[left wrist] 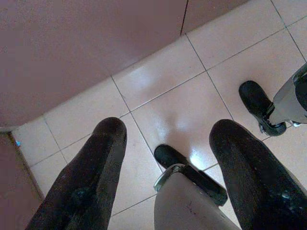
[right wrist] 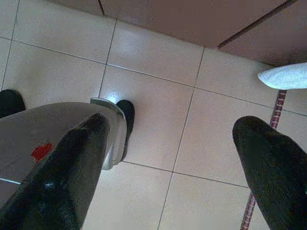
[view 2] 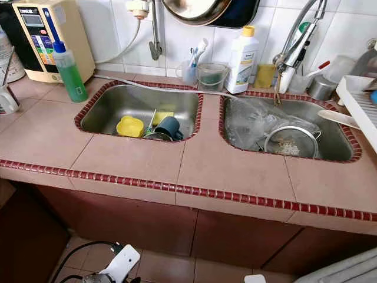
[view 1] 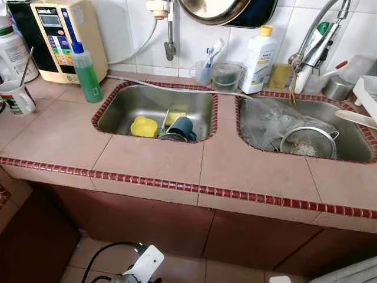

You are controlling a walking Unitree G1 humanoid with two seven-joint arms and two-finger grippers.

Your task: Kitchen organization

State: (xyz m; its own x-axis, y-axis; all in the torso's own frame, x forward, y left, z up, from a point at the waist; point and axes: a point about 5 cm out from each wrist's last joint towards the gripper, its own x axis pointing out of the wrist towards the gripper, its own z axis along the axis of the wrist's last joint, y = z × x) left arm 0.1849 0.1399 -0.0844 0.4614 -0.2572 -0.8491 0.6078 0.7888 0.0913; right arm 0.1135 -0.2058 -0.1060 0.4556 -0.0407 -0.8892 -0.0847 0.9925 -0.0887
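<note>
Two sinks [view 1: 118, 112], dishes inside, green bottle [view 1: 87, 73], both claws hanging spread

left gripper [left wrist: 165, 139], right gripper [right wrist: 170, 132], hanging, jaws apart

Pink tiled counter [view 1: 159, 159] with dark-red trim; yellow bowl [view 1: 144, 127]; green bottle [view 1: 87, 73].

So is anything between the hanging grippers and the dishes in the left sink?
Yes. Both the left gripper and right gripper hang open over the floor; the counter edge lies between them and the yellow bowl and dark mug.
</note>
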